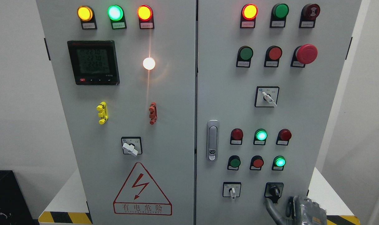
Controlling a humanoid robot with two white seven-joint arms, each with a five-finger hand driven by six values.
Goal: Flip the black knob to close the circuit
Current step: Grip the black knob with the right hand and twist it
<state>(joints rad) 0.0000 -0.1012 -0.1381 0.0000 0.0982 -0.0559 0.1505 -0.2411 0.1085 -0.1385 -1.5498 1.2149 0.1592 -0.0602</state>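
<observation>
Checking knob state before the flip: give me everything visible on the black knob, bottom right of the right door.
The black knob is a small rotary selector on a black square plate, lowest right control on the grey right-hand door, beside a white-handled switch. It looks like glossy plastic, with a lighter mark on its face; the handle points roughly down. The right hand, grey and metallic-looking, rises from the bottom edge, one dark finger reaching just under the plate. Actual contact with the knob cannot be told.

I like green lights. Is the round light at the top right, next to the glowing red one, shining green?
No, that green light looks dark.
</observation>
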